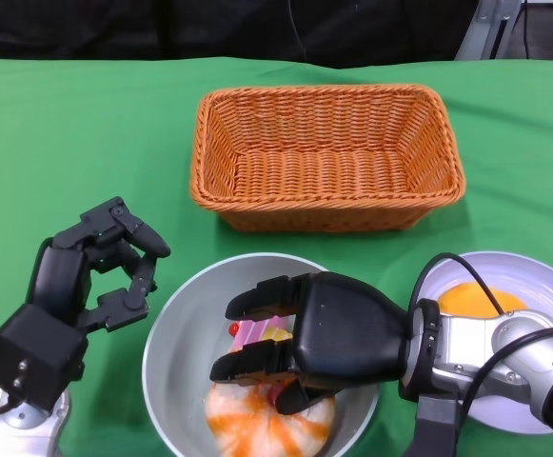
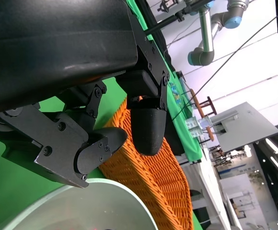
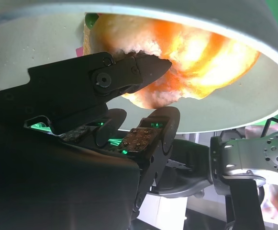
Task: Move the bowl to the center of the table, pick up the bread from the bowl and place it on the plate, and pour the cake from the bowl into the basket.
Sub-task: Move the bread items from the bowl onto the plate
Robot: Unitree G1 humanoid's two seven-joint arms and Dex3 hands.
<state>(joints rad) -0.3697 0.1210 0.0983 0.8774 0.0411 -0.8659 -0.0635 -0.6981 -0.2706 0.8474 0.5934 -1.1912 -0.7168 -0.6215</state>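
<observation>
The grey bowl (image 1: 176, 333) stands at the near middle of the table, holding an orange-and-white striped bread (image 1: 247, 427) and a pink and yellow cake (image 1: 262, 333). My right hand (image 1: 324, 343) reaches into the bowl from the right. Its fingers (image 1: 252, 303) spread over the cake and its thumb touches the bread (image 3: 201, 52), which lies in the bowl (image 3: 258, 108); the fingers (image 3: 160, 124) stay slightly apart from it. My left hand (image 1: 95, 276) hovers left of the bowl, fingers closed and holding nothing. The white plate (image 1: 547, 286) sits at the right.
The orange wicker basket (image 1: 328, 157) stands behind the bowl and looks empty; the left wrist view shows its wall (image 2: 148, 182) just past my left fingers (image 2: 148, 129) and the bowl rim (image 2: 100, 201). A round yellow-orange item (image 1: 476, 300) lies on the plate.
</observation>
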